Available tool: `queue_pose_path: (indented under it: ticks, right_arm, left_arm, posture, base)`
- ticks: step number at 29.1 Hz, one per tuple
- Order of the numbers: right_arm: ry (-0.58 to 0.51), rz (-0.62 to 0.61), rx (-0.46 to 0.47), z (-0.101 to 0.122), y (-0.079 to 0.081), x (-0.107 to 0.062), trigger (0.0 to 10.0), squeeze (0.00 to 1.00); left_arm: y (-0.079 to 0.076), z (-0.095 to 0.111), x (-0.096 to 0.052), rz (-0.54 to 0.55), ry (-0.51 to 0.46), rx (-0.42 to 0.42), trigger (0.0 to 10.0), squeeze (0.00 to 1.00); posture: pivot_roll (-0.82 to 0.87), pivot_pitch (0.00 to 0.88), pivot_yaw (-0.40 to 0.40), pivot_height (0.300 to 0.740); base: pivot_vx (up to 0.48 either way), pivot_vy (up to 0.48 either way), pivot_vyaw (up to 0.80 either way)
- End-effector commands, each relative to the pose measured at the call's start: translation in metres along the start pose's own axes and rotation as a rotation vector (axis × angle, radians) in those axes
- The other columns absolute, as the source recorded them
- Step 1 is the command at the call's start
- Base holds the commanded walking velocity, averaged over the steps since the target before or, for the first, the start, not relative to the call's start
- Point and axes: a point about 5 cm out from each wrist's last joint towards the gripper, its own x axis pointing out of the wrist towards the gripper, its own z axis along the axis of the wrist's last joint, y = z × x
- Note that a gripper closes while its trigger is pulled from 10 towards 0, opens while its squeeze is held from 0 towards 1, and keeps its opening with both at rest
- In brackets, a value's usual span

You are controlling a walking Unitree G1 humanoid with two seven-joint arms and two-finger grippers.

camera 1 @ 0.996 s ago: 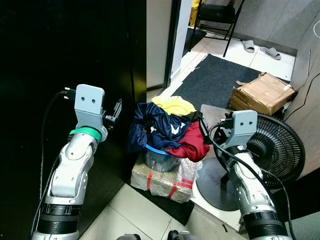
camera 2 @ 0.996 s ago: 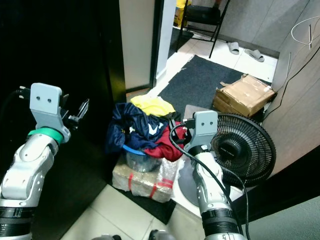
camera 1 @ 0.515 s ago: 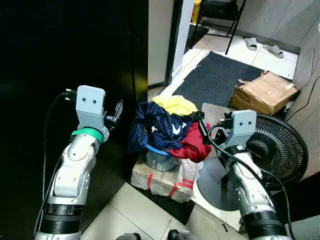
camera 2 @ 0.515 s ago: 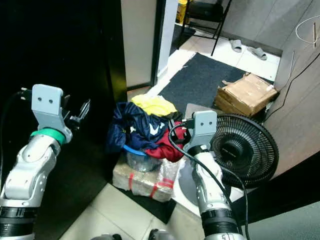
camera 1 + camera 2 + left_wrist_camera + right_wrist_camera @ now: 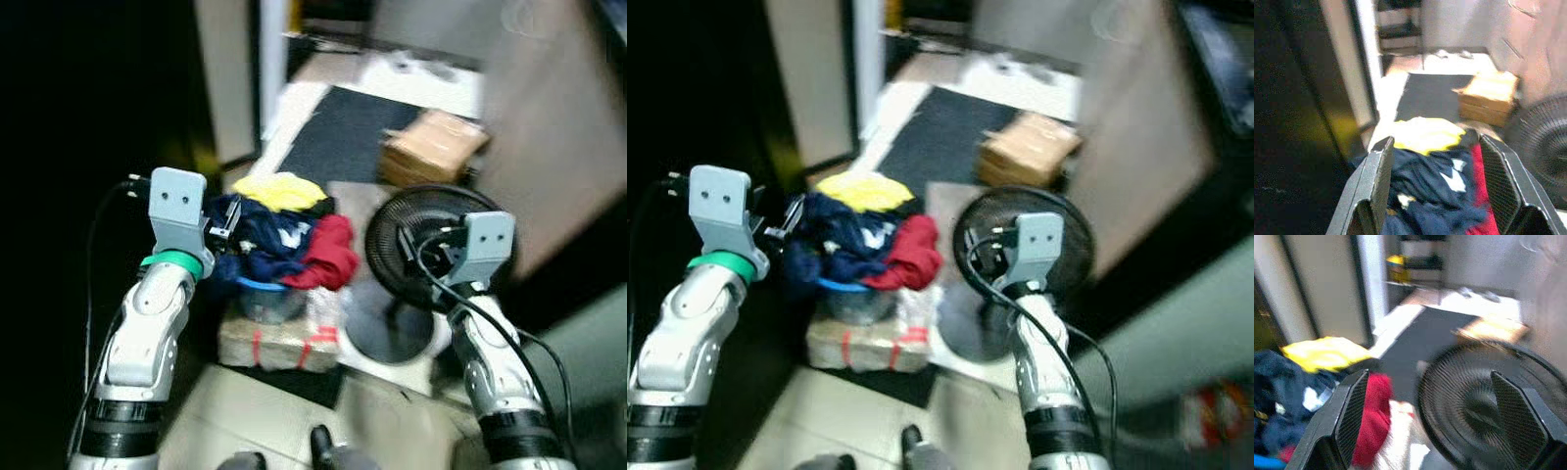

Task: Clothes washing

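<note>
The pile of clothes (image 5: 279, 235), with yellow, dark blue and red pieces, sits heaped in a blue bowl (image 5: 263, 290) on a wrapped box (image 5: 279, 333), just beside the black fan (image 5: 421, 245). The clothes look soft, light and floppy, so I think the best place to grab is a thick bunch on top, like the dark blue shirt (image 5: 1435, 181), and both the left gripper (image 5: 1437, 188) and the right gripper (image 5: 1430, 416) have their fingers spread wide with nothing in them. Compared with a moment ago the whole picture has slid over and gone blurry, so the camera has turned, and the left gripper now points right at the pile instead of the dark wall.
</note>
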Motion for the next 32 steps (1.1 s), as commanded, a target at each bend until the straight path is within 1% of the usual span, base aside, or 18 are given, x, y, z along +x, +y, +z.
queue_pose_path:
  ticks: [1, 4, 17, 19, 23, 32]
  right_arm:
    - [0.035, -0.005, -0.001, -0.0080, -0.0005, -0.0032, 10.0, 0.00]
    - [0.034, -0.006, -0.001, -0.0081, -0.0004, -0.0031, 10.0, 0.00]
    - [0.029, 0.007, 0.001, -0.0075, 0.0014, -0.0014, 10.0, 0.00]
    - [0.028, 0.012, -0.002, -0.0075, 0.0019, -0.0010, 10.0, 0.00]
    - [0.025, 0.017, -0.004, -0.0074, 0.0028, -0.0002, 10.0, 0.00]
    - [0.022, 0.015, -0.006, -0.0069, 0.0019, 0.0001, 10.0, 0.00]
  left_arm:
    - [0.0007, -0.0024, -0.0026, 0.001, 0.005, 0.005, 10.0, 0.00]
    - [0.0011, -0.0026, -0.0024, 0.002, 0.006, 0.005, 10.0, 0.00]
    - [0.0032, -0.0031, -0.0014, 0.016, 0.010, 0.012, 10.0, 0.00]
    - [0.0037, -0.0017, -0.0011, 0.020, -0.005, 0.012, 10.0, 0.00]
    - [0.0045, 0.0002, 0.0001, 0.022, -0.027, 0.035, 10.0, 0.00]
    - [0.0044, 0.0004, 0.0007, 0.023, -0.029, 0.036, 10.0, 0.00]
  posture:
    - [0.03, 0.086, 0.007, 0.740]
    - [0.03, 0.086, 0.007, 0.740]
    - [0.03, 0.078, 0.006, 0.740]
    - [0.03, 0.073, 0.005, 0.740]
    - [0.03, 0.070, 0.005, 0.740]
    - [0.03, 0.068, 0.005, 0.740]
  base:
    - [-0.304, 0.000, 0.00]
    - [-0.304, 0.000, 0.00]
    - [0.000, 0.000, 0.00]
    - [0.000, 0.000, 0.00]
    - [0.386, 0.000, 0.00]
    - [0.480, 0.000, 0.00]
